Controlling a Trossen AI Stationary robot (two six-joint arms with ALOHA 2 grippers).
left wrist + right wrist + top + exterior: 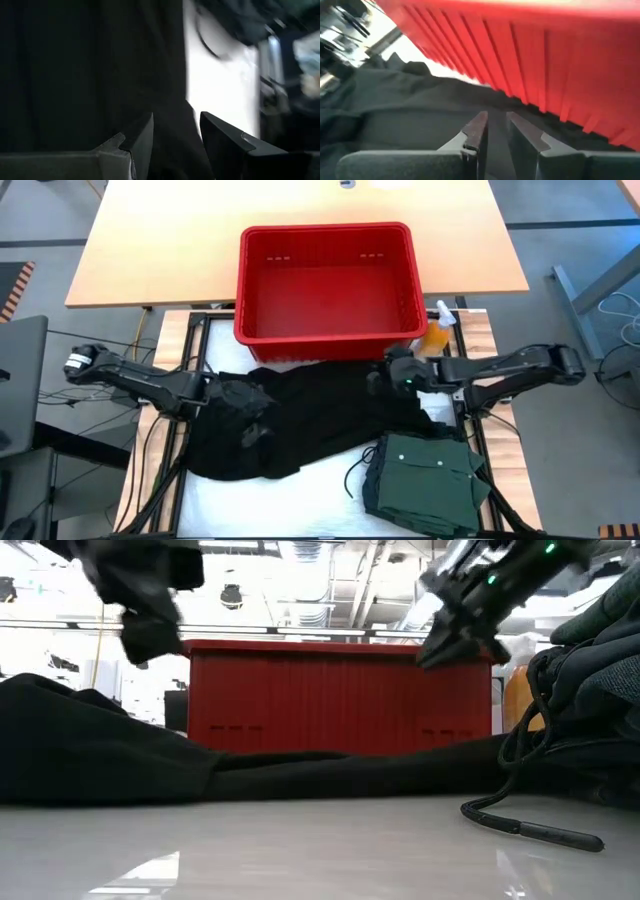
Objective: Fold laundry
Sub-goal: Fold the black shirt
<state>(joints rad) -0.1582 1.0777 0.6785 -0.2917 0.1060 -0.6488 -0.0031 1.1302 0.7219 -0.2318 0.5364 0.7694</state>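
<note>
Black garment [300,420] lies spread across worktop [300,500] before basket [330,280], soft, limp, likely to slump, so grab hem corners; left pincer [175,135] part open, empty, above it; right pincer [497,132] nearly closed, empty, near basket.

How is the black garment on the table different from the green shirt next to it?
The black garment lies spread loosely across the table's middle, with both grippers over it; the green shirt sits as a compact bundle near the front right corner. The black garment covers far more table than the green shirt. The green shirt shows pale buttons; the black garment shows none. Both are soft, dark clothes.
</note>
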